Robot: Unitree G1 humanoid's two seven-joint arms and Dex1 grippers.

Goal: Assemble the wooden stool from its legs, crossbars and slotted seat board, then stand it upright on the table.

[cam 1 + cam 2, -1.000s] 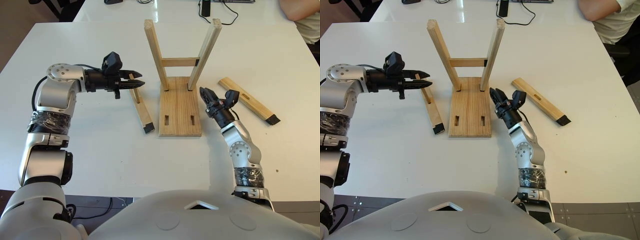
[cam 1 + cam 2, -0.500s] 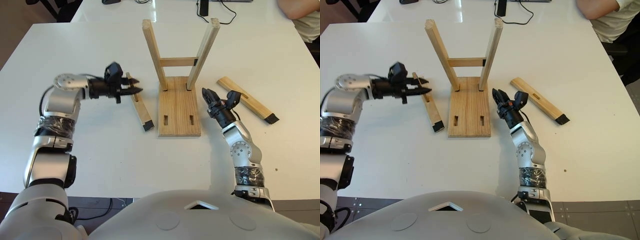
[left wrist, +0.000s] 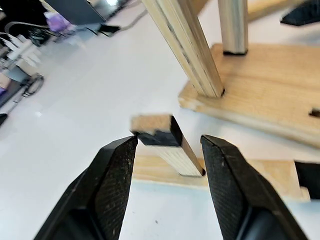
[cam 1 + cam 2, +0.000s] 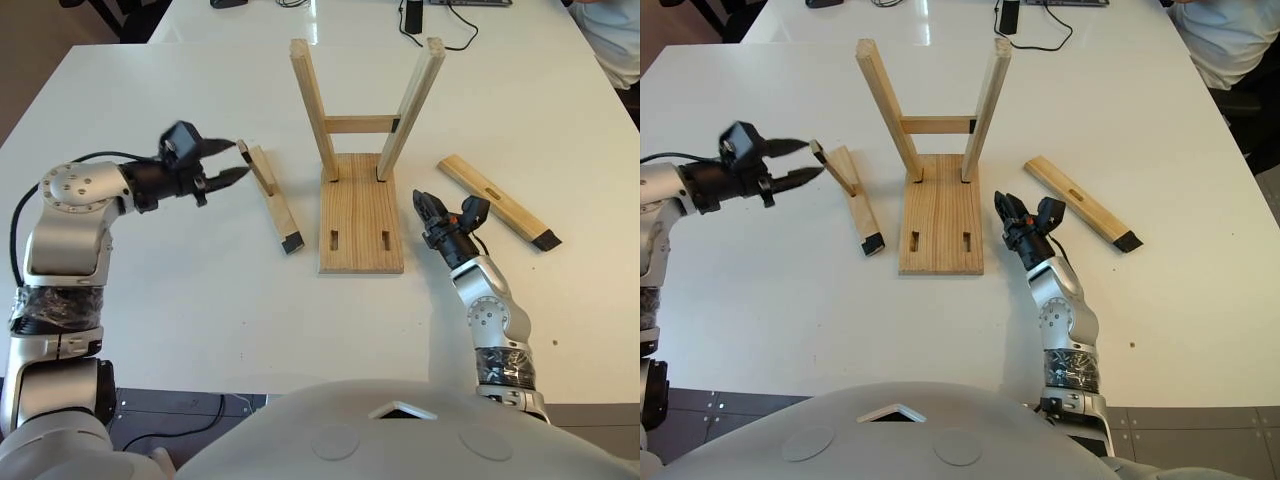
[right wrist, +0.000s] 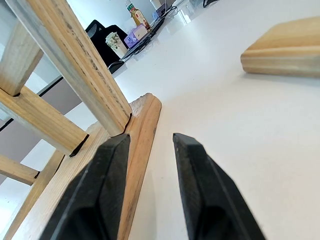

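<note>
The slotted seat board (image 4: 360, 225) lies flat mid-table with two legs (image 4: 312, 105) and a crossbar (image 4: 358, 124) standing in its far slots. A loose leg (image 4: 278, 205) with a short crossbar stub (image 3: 167, 145) lies left of the board. My left gripper (image 4: 228, 160) hovers open at that leg's far end, the stub between its fingers (image 3: 112, 175) without touching. Another loose leg (image 4: 495, 200) lies to the right. My right gripper (image 4: 448, 205) is open and holds nothing, low over the table beside the board's right edge (image 5: 142, 125).
Black cables and a small device (image 4: 412, 15) sit on the table's far edge. White tabletop (image 4: 200, 290) stretches bare in front of the board and to the far left and right.
My left arm has drawn back to the left and its gripper has opened wider around the stub. The loose leg has shifted slightly away. My right gripper has eased back a little toward me.
</note>
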